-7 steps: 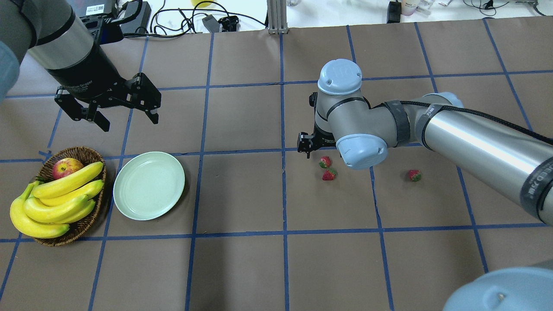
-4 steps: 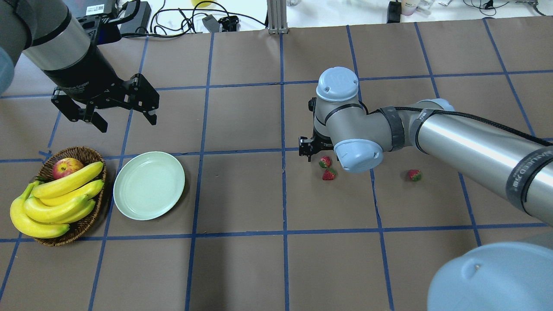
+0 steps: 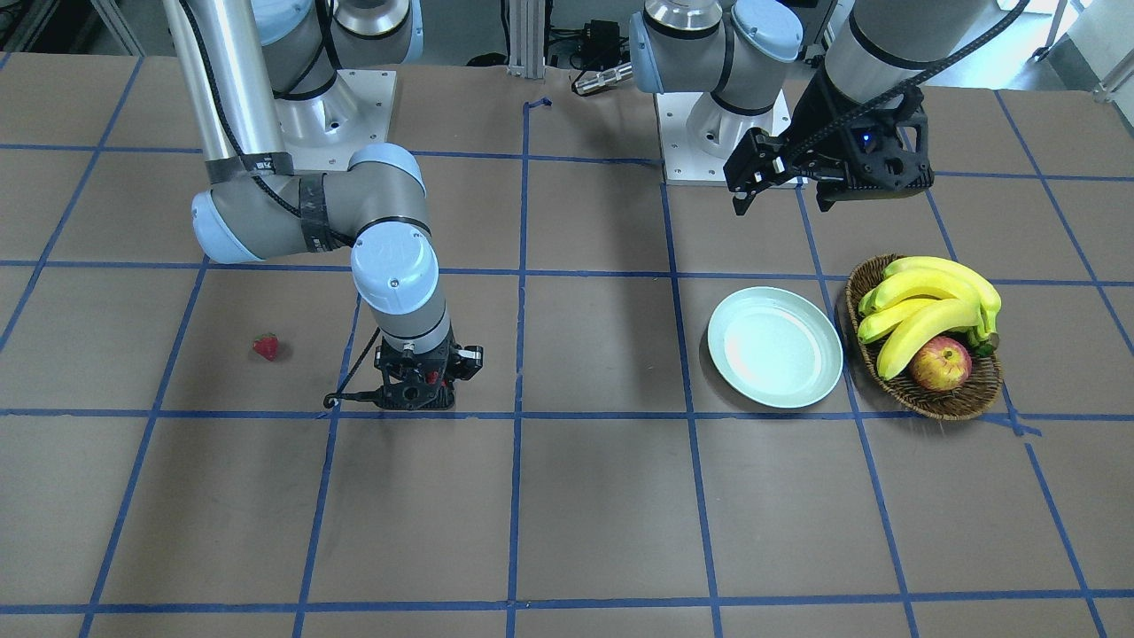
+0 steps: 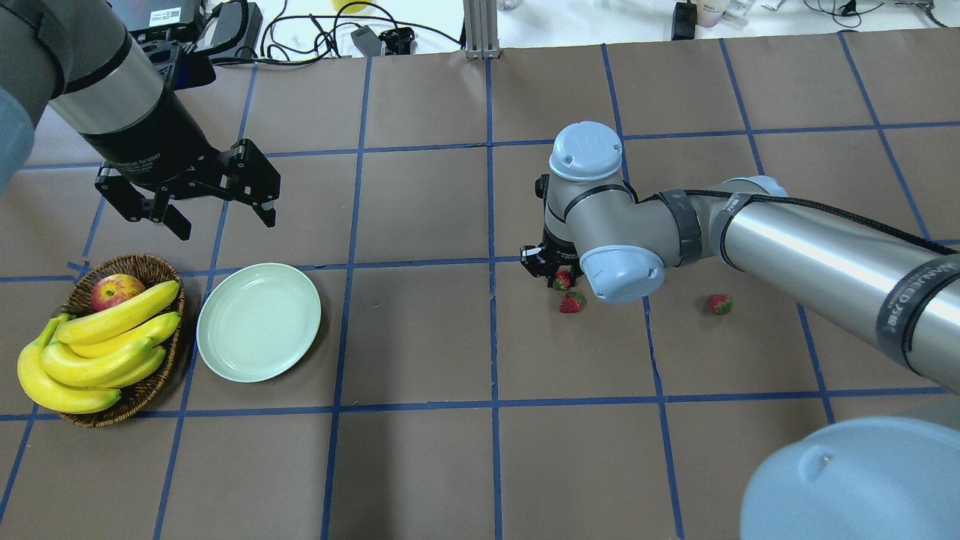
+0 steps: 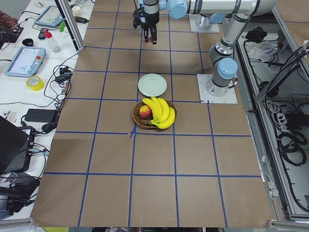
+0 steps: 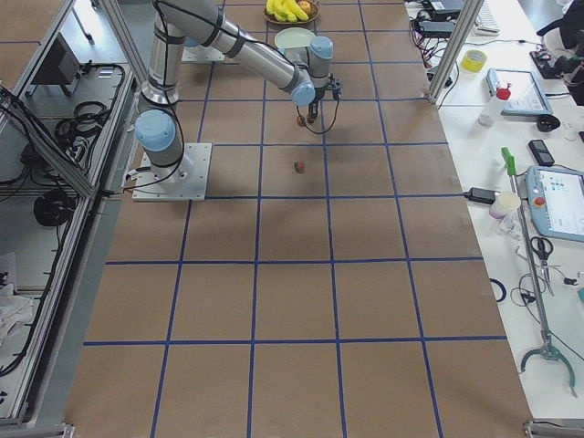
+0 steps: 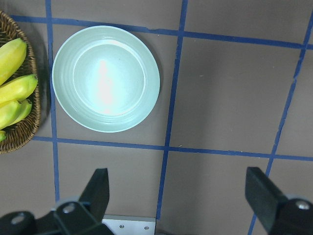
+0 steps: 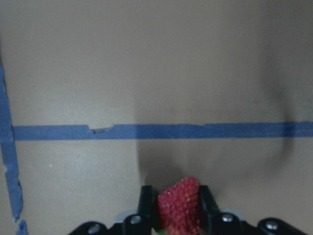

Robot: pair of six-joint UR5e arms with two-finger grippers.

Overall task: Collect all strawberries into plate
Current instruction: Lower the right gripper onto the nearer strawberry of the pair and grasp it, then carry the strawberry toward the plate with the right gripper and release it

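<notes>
Step in hand: grasp of strawberry 1 of 3. My right gripper (image 8: 176,192) is closed to a narrow gap, low at the table, with both fingers pressed on strawberry 1 (image 8: 179,210). Strawberry 2 (image 4: 571,303) lies just beside it, and strawberry 3 (image 4: 720,304) lies farther to my right. The plate (image 4: 225,352), holding 0 strawberries, sits well apart near my left gripper (image 4: 225,223), which is wide open and empty. Next, as I judge: lift clear of strawberry 2, then carry across to the plate.

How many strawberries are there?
3. One small red strawberry sits in the right tool, a second lies on the brown table just beside it, and the third lies alone farther toward the robot's right.
</notes>
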